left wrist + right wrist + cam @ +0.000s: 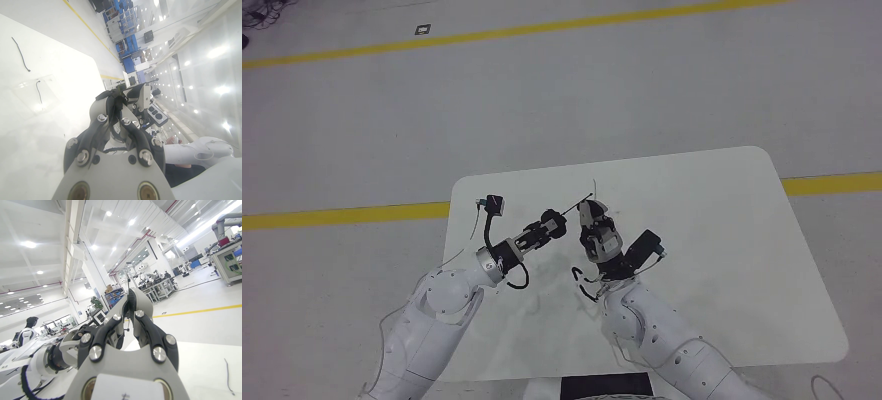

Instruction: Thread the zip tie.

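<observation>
While the zip tie (128, 289) is being held above the tabletop (722, 300), the right gripper (129, 296) is pinching its black strap between fingers (140, 303) that are pressing together on it. A short length with a small block at its tip is sticking out past the fingertips, and the other end is hanging out behind the pads.

From the top view, the strap is showing as a thin dark line running toward 2 o'clock from the left gripper (562, 221). That gripper is sitting at 9 o'clock of the right one, just beside it. Its fingers (109, 102) are closing together on a thin black strand that is trailing back between them. Both grippers are working toward 10 o'clock from the tabletop's middle.

A spare tie (20, 55) is lying flat on the tabletop, well apart from the grippers. A second tie (39, 93) is resting near it on a clear sheet (28, 94). A yellow line (542, 28) is crossing the floor at 12 o'clock of the tabletop.
</observation>
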You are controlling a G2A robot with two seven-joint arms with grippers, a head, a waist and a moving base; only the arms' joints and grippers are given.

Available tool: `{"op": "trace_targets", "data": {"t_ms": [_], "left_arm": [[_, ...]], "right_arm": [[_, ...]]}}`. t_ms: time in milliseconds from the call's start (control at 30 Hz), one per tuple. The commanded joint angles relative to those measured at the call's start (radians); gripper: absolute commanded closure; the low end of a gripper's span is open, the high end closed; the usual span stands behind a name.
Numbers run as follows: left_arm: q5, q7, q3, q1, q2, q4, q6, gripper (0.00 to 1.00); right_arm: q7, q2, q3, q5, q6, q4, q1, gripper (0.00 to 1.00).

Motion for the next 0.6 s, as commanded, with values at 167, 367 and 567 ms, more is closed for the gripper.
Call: {"op": "trace_targets", "data": {"t_ms": [167,367,567], "left_arm": [[0.0,0.0,0.0,0.0,0.0,0.0,0.0,1.0],[0.0,0.0,0.0,0.0,0.0,0.0,0.0,1.0],[0.0,0.0,0.0,0.0,0.0,0.0,0.0,1.0]], "right_arm": [[0.008,-0.003,0.006,-0.006,-0.003,0.002,-0.003,1.0],[0.011,-0.006,0.01,-0.01,-0.006,0.007,-0.006,1.0],[0.01,-0.011,0.011,-0.008,-0.011,0.01,-0.007,1.0]]}}
